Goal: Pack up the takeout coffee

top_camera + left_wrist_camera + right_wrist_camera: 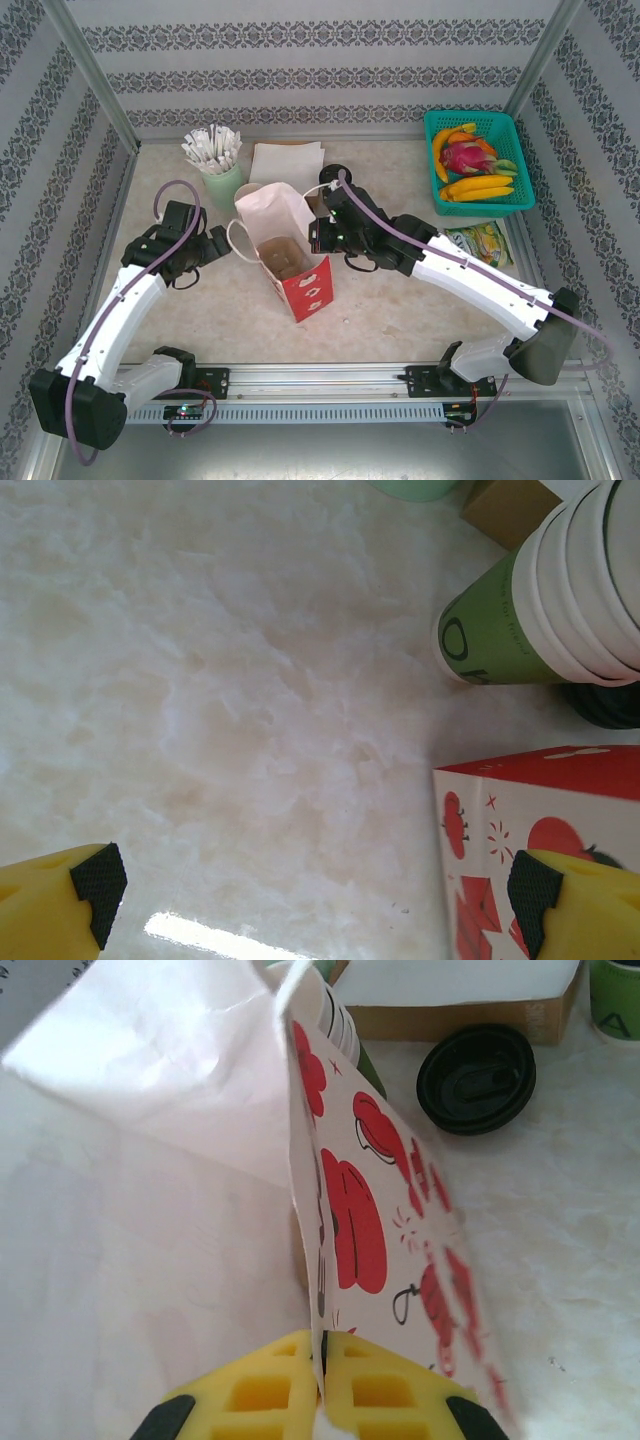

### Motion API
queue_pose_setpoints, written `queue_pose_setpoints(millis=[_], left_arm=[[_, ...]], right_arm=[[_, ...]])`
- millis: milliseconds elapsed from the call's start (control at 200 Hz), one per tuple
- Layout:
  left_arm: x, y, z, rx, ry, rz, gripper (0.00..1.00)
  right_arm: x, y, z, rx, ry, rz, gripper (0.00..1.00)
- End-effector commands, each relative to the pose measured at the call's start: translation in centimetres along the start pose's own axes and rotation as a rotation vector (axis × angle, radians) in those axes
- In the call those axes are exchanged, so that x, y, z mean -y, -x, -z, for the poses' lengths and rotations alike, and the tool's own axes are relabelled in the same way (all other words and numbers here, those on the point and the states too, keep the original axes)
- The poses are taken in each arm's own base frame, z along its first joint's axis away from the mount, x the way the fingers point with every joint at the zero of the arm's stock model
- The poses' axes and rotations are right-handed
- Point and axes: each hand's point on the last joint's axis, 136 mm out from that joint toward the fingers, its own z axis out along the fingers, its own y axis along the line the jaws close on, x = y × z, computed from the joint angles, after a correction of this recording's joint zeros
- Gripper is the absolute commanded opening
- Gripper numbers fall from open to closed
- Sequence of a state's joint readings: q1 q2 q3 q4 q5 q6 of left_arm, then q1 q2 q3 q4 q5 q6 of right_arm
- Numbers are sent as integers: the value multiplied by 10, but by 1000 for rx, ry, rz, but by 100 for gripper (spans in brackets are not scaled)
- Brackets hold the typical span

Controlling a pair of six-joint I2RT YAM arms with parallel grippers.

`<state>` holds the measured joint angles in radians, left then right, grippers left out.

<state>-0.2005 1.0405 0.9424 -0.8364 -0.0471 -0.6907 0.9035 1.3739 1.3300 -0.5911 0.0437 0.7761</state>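
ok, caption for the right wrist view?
Right gripper pinches the red-printed paper bag by its wall; a black lid lies beyond.

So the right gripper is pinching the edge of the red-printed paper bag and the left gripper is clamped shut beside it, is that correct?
Not quite: the left gripper is open, spread wide beside the paper bag, as the left wrist view shows. The right gripper does pinch the bag's edge.
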Motion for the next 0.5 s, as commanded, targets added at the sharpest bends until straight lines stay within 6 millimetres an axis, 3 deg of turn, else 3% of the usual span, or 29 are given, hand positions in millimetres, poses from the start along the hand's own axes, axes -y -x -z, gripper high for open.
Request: queue_pose_setpoints(millis=[0,145,310,495], left_arm=[[0,-4,-7,-13,-23,42,100],[-10,-15,-20,-41,24,73,100],[-16,-24,-31,-76,58,85,100],[-14,-25,-39,-78,47,99,100]], right_arm=[[0,-7,-14,9,-29,-20,0],[-4,-9,-20,19,-29,-24,0],[-10,3,-17,75,-6,-40,0],[-2,1,-23,83,-39,-64,0]])
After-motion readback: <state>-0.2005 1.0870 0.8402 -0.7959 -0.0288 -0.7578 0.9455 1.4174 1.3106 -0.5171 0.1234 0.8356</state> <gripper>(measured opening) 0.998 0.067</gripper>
